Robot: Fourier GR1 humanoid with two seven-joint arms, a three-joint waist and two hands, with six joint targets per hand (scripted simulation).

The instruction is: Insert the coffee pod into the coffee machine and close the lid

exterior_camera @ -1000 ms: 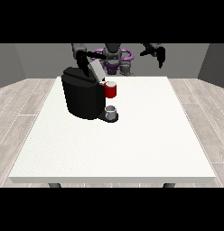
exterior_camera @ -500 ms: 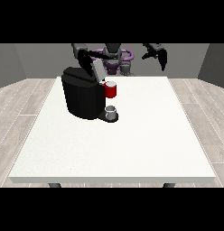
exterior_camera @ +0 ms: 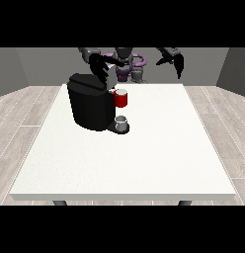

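Judging the coffee machine [exterior_camera: 91, 106] heavy and its lid [exterior_camera: 87, 81] stiff, we would press the lid's front edge; both our hands are empty.

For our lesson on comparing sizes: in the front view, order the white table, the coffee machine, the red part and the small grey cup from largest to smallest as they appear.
1. White table
2. Coffee machine
3. Red part
4. Grey cup, which looks only slightly smaller than the red part, so that pair is close.
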